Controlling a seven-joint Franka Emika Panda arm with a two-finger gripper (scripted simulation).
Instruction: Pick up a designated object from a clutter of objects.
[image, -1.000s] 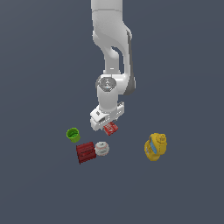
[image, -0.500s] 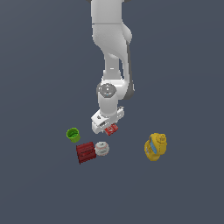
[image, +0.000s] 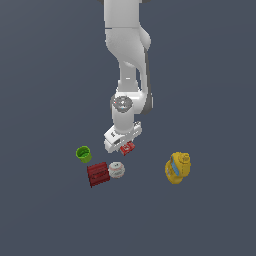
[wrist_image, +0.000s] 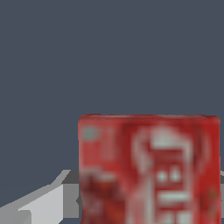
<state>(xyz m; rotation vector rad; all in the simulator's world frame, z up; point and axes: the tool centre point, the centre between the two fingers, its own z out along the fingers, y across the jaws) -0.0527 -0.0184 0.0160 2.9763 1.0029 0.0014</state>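
White Panda arm (image: 127, 55) reaching down from 12 o'clock in ext. view, white gripper (image: 123, 143) low over dark grey desk (image: 50, 75). Small flat bright-red box w/ white lettering (image: 128, 147) right at the fingers (image: 114, 144), partly covered by the gripper body; its 4 o'clock half showing. Can't tell whether fingers are clenched on the box or released, nor whether box rests on desk or hangs clear.

Wrist view: red lettered box (wrist_image: 148, 168) fills the near field, face blurred, white marks on red; pale grey finger (wrist_image: 39, 205) just beside one edge, contact unclear.

Rest of clutter, ext. view, clock directions from the box:
- White red-stitched ball (image: 116, 170) at 7 o'clock, near.
- Dark red ribbed block (image: 98, 174) at 8 o'clock, touching or just beside the ball.
- Small green cup (image: 83, 154) at 9 o'clock, apart from the block.
- Yellow bottle w/ blue label (image: 178, 167) at 4 o'clock, well apart from the others.
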